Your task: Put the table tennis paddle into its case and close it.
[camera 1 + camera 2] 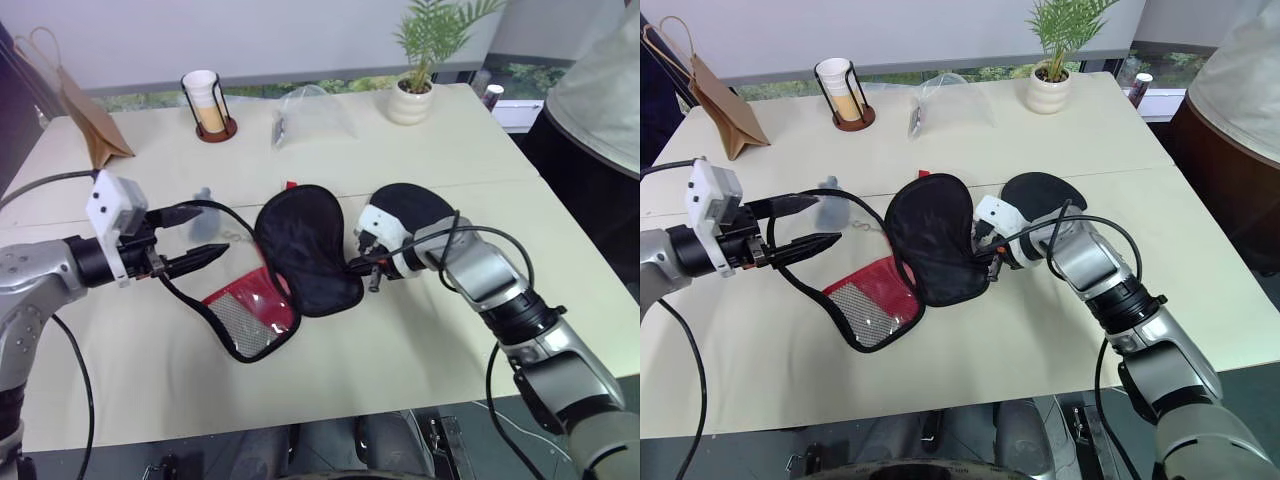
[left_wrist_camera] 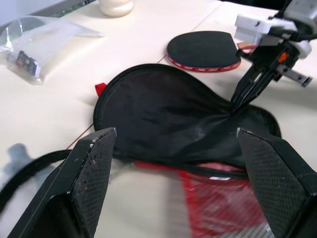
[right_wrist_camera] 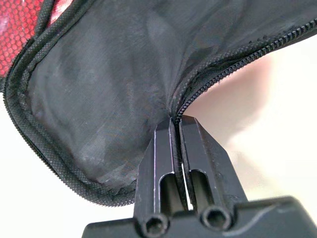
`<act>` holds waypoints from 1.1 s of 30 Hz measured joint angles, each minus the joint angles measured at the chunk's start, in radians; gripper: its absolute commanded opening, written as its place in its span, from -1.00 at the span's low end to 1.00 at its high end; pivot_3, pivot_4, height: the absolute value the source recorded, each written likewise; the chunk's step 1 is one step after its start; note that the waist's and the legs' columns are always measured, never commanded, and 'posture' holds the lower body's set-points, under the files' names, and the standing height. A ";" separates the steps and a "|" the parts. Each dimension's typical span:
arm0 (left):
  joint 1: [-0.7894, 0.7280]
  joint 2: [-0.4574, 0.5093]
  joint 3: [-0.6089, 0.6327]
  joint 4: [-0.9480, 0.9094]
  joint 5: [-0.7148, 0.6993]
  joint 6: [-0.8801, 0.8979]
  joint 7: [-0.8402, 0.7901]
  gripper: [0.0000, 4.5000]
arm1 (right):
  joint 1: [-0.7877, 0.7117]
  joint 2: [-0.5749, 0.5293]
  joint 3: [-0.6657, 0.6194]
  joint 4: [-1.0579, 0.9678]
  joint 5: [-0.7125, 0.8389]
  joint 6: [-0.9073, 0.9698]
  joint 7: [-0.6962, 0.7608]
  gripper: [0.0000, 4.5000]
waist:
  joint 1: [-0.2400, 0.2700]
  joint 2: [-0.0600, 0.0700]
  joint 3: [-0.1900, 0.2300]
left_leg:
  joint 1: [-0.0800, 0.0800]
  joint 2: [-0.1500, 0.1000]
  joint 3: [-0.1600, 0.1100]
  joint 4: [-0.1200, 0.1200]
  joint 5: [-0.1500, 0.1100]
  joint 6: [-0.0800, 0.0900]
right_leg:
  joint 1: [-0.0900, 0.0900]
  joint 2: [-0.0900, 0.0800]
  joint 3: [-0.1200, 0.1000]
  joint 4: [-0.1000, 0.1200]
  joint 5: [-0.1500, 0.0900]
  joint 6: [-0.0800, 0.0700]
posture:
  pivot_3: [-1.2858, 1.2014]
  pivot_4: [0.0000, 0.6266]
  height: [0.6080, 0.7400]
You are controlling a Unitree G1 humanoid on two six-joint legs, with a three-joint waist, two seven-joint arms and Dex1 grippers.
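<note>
Just behind the right gripper (image 3: 176,121), pinched shut on the opened case's (image 1: 305,245) zipper edge, the table tennis paddle (image 2: 203,49) lies uncased, while the left gripper (image 1: 205,235) hovers wide.

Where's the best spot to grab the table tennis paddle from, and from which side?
Grip the wooden handle, approaching from the robot's right. The table tennis paddle lies flat on the table, its blade toward the case, so the blade gives little edge; the handle is largely hidden behind the right tool.

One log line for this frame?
right gripper: shut on case zipper edge | left gripper: open, empty | paddle: on table, outside case | case: unzipped
</note>
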 measured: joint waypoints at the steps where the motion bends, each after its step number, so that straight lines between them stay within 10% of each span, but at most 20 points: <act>1: -0.003 0.000 -0.002 0.004 0.000 0.000 -0.001 0.79 | 0.000 -0.011 0.002 0.014 -0.003 -0.027 0.011 -0.99 | 0.002 0.000 0.000 | 0.000 0.000 0.000 0.000 0.000 0.000 | 0.000 0.000 0.000 0.000 0.000 0.000 | 0.03 -0.52 1.00; 18: -0.013 -0.010 -0.028 0.004 0.012 -0.005 -0.001 0.79 | -0.049 -0.047 -0.030 0.247 -0.049 -0.204 0.051 -0.99 | 0.007 -0.001 0.001 | -0.001 0.000 0.000 0.001 0.000 0.000 | 0.001 0.000 0.000 -0.001 -0.001 -0.002 | 0.03 -0.52 1.00; 27: -0.015 -0.025 -0.041 0.004 0.021 -0.005 0.001 0.79 | -0.059 -0.041 -0.127 0.198 -0.033 -0.037 -0.035 0.90 | 0.007 -0.001 0.001 | -0.001 0.000 0.000 0.001 0.000 0.000 | 0.000 0.000 0.000 -0.001 -0.001 -0.002 | 0.03 -0.52 1.00; 33: -0.015 -0.031 -0.047 0.006 0.023 -0.008 -0.003 0.79 | -0.056 -0.172 -0.279 0.104 0.001 0.061 -0.086 0.96 | 0.013 -0.001 0.001 | -0.002 -0.001 0.000 0.001 0.000 0.000 | 0.000 -0.001 0.000 -0.001 -0.001 -0.003 | 0.03 -0.52 1.00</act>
